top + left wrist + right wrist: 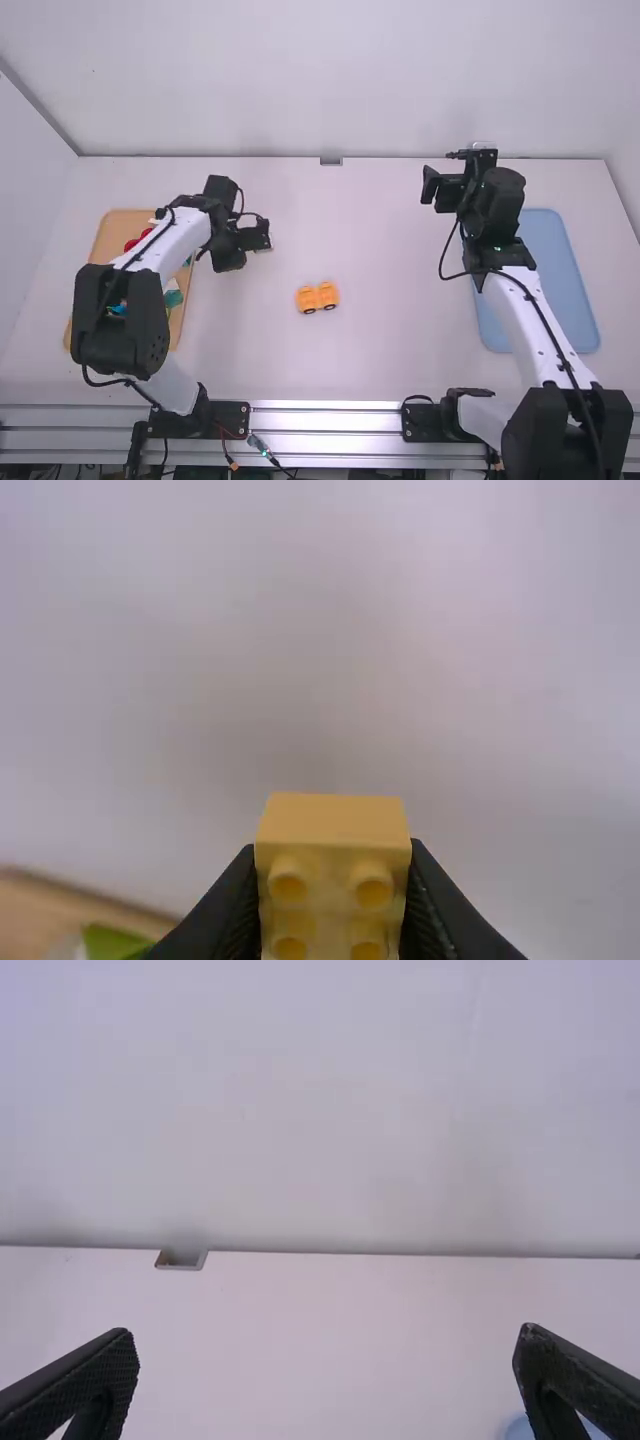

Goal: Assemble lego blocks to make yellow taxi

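Taxi section (317,297), yellow-orange with dark wheels, sits on table (380,345); used as landmark. Left to right, high view: tan tray (118,226) with coloured pieces, well left of the section; left tool (262,238), left of and beyond it, pinching a yellow block (334,825); right tool (436,187), right of and farther beyond it, fingers spread wide; blue tray (548,280), well right of it. Left wrist view: block's round studs, also a green piece (112,942) by the tan tray. Right wrist view: notch (182,1259) at table's far edge.
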`<state>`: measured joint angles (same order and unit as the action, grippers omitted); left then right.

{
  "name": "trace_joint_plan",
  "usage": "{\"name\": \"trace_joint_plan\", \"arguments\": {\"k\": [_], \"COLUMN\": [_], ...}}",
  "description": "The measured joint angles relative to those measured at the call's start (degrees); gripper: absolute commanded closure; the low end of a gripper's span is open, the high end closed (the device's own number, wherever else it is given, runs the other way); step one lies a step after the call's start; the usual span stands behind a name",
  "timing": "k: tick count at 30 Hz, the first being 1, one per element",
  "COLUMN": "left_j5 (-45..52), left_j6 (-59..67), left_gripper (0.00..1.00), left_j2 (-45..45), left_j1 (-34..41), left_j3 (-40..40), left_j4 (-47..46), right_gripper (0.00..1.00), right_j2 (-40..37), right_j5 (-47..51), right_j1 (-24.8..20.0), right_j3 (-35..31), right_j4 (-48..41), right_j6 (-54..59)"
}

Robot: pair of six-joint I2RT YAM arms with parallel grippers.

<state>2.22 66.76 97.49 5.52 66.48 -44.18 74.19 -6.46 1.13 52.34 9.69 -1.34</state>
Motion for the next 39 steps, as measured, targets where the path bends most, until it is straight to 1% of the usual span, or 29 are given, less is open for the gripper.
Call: {"name": "trace_joint_plan", "arguments": {"k": [3,5,6,7,8,9,10,12,15,17,20,21,24,25,29,30,31,33,34,35,36,37,38,39], "left_j5": [-0.09,0.02,0.66,1.86,2.34,3.43,4.63,5.81,7.06,7.56,7.67,7.63,7.65,7.74,9.60,9.81,10.14,10.64,10.73,10.91,10.86,10.86,10.82,10.75], "left_j6": [0.85,1.05,1.27,1.42,1.46,1.53,1.51,1.55,1.81,2.34,2.75,2.91,3.17,3.17,3.39,3.48,3.78,4.61,4.98,5.51,5.70,5.95,6.16,6.36], "left_gripper": [0.91,0.91,0.90,0.85,0.85,0.85,0.92,0.98,0.96,0.91,0.92,0.96,0.94,0.93,0.78,0.78,0.73,0.70,0.66,0.57,0.53,0.52,0.49,0.42], "left_j2": [0.00,0.00,0.00,0.00,-0.02,0.00,0.00,0.00,0.24,1.11,3.34,4.79,6.36,6.51,6.54,6.56,6.54,6.54,6.54,6.54,6.54,6.54,6.54,6.54], "left_j1": [3.61,4.63,5.51,6.16,6.40,6.95,7.72,8.92,10.47,11.10,11.58,11.72,11.74,11.74,11.74,11.74,11.74,11.74,11.74,11.74,11.74,11.74,11.74,11.74], "left_j3": [-3.45,-4.57,-5.38,-5.79,-5.81,-5.81,-5.81,-5.81,-5.81,-5.79,-5.79,-5.81,-5.86,-5.92,-6.01,-6.03,-6.14,-6.95,-7.37,-8.37,-9.22,-9.86,-10.43,-10.78], "left_j4": [0.76,1.60,2.58,3.48,3.61,3.76,3.87,3.85,4.20,4.17,4.61,4.90,4.87,4.85,4.61,4.63,4.81,5.46,5.81,6.95,8.22,9.11,9.92,10.40], "right_gripper": [0.01,0.01,0.01,0.01,0.01,0.01,0.01,0.01,0.01,0.01,0.01,0.01,0.01,0.01,0.01,0.01,0.01,0.01,0.01,0.01,0.01,0.01,0.01,0.01], "right_j2": [0.00,0.00,0.00,0.00,0.00,0.00,0.00,0.00,0.00,0.00,0.00,0.00,0.00,0.00,0.00,0.00,0.00,0.00,0.00,0.00,0.00,0.00,0.00,0.00], "right_j5": [-0.02,0.00,0.02,-0.02,-0.02,0.00,0.00,0.00,0.04,0.02,0.02,0.02,-0.02,-0.07,0.02,0.00,0.00,0.04,0.02,0.00,0.04,0.00,0.04,0.09], "right_j1": [0.00,0.00,0.00,0.00,0.00,0.00,0.00,0.00,0.00,0.24,0.81,1.20,1.40,1.40,1.38,1.38,1.38,1.40,1.40,1.38,1.38,1.40,1.38,1.38], "right_j3": [0.00,0.00,0.00,0.00,0.00,0.00,0.00,0.00,0.00,0.00,0.00,0.00,0.00,0.00,0.00,-0.02,0.00,0.00,0.00,0.00,0.00,0.00,0.00,0.00], "right_j4": [-0.92,-0.92,-0.90,-0.92,-0.94,-0.90,-0.92,-0.92,-0.94,-0.92,-0.85,-0.81,-0.79,-0.74,-0.70,-0.68,-0.55,-0.15,-0.02,0.20,0.33,0.37,0.37,0.37], "right_j6": [-0.15,-0.13,-0.09,-0.02,-0.15,-0.24,-0.11,-0.22,-0.04,-0.04,-0.04,-0.13,0.00,-0.04,0.11,0.09,-0.11,-0.07,-0.11,-0.07,-0.04,-0.07,0.07,0.07]}}
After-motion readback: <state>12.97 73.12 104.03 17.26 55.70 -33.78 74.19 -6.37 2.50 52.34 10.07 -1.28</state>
